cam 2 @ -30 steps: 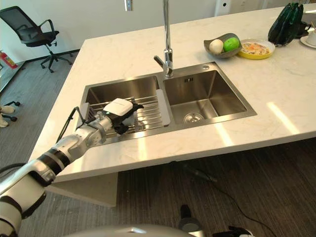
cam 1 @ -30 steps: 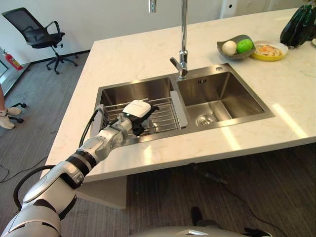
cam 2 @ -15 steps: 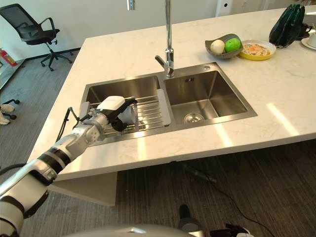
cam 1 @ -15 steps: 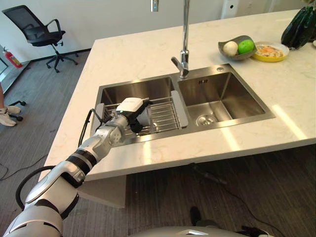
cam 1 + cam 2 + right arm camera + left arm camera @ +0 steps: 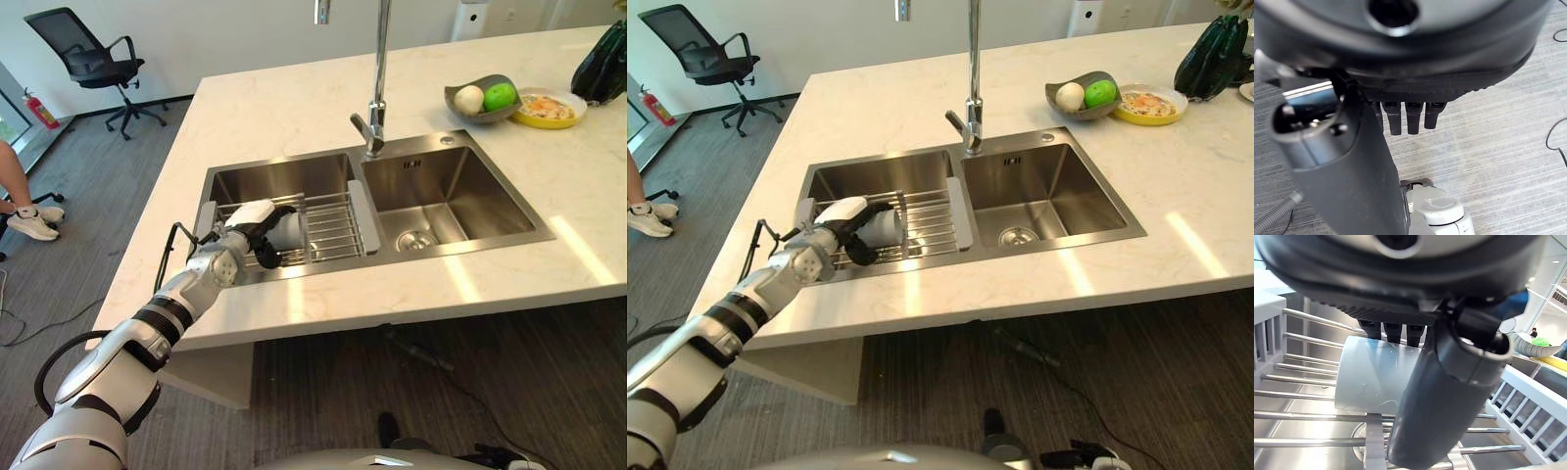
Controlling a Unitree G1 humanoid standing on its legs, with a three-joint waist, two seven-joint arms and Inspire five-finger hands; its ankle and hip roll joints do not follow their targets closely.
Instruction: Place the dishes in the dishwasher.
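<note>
The left hand (image 5: pixel 247 227) reaches over the near rim of the sink (image 5: pixel 294 270) into its left basin, where a wire rack (image 5: pixel 328 227) spans the opening; its fingers (image 5: pixel 1386 330) curl over the top of a pale grey cup (image 5: pixel 1376 374) and the thumb (image 5: pixel 1442 396) crosses the front, but the hand is not yet closed round the cup; the cup lies on its side on the rack's bars, its open end turned toward the right basin. The right hand (image 5: pixel 1352 161) hangs over the grey striped floor (image 5: pixel 1498 137), fingers (image 5: pixel 1408 117) loosely straight and the thumb apart from them, holding nothing. To the right of the rack, the right basin (image 5: pixel 446 191) shows its round drain (image 5: pixel 414 238); the tall tap (image 5: pixel 375 83) rises behind the divider between the basins. Farther back on the pale marble counter (image 5: pixel 284 108), well to the right, a grey bowl (image 5: pixel 480 98) holds a white ball and a green one, touching a yellow plate (image 5: pixel 549 108) of food; a dark green object (image 5: pixel 602 64) sits at the right edge. Off the counter to the left, a person's leg and white shoe (image 5: pixel 31 223) stand on the floor; a black office chair (image 5: pixel 88 59) is beyond.
</note>
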